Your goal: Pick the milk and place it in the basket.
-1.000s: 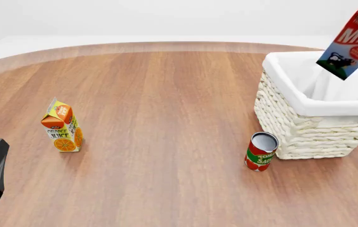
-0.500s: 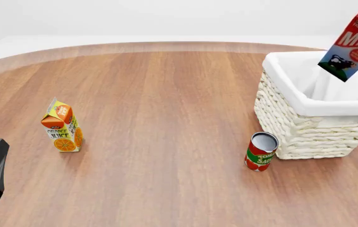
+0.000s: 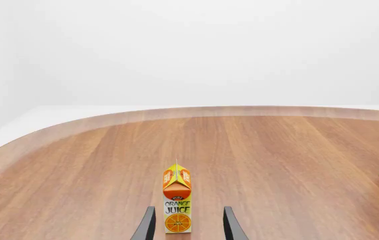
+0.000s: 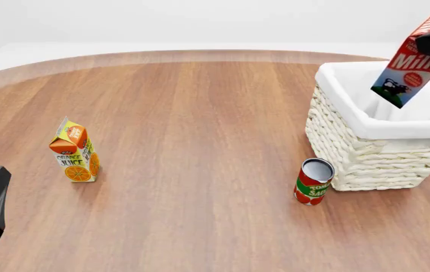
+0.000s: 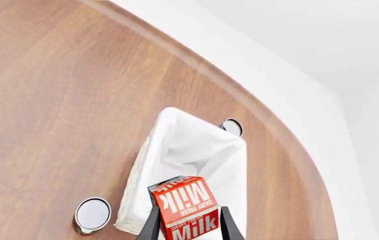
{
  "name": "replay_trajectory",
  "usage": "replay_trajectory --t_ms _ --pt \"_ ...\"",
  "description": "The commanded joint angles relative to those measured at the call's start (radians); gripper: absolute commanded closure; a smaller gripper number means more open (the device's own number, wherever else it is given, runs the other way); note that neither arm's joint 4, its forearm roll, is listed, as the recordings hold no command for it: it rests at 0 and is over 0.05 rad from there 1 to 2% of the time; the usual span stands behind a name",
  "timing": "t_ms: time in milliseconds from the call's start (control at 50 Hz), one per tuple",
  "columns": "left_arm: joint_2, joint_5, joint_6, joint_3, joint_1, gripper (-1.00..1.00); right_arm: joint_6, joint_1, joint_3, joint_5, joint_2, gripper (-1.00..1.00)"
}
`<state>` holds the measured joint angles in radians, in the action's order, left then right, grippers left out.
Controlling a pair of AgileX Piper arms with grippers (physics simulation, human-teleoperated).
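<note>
Hangs tilted over the wicker basket (image 4: 366, 153), milk carton (image 4: 405, 67) pinched at its red top by the right pincer (image 5: 188, 225) (light, stiff cardboard, probably dentable), left pincer (image 3: 187, 225) wide, holding nothing.

The small gable-top milk carton with red top, white "Milk" lettering and blue-green lower part bearing a black-and-white cow picture (image 4: 405, 62) is hanging in the air, tilted, its bottom end leaning toward the left of the front view. Its lower corner is overlapping the open mouth of the large boxy cream-white woven wicker basket with white cloth liner (image 4: 366, 153). In the right wrist view the carton (image 5: 184, 206) is sitting directly above the basket (image 5: 176, 150), lettering facing the camera. The basket is standing upright on the brown wooden surface (image 4: 199, 141), at the right side of the front view, liner folded over its rim.
</note>
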<state>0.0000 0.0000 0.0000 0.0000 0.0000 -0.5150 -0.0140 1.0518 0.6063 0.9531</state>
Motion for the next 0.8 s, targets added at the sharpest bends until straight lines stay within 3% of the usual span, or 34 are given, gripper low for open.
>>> replay_trajectory --t_ms 20,800 --pt "0.000 0.000 0.000 0.000 0.000 -1.00 0.027 0.007 -0.010 -0.038 0.006 1.00" --pt "0.000 0.000 0.000 0.000 0.000 -1.00 0.010 0.041 -0.040 -0.138 0.103 1.00"
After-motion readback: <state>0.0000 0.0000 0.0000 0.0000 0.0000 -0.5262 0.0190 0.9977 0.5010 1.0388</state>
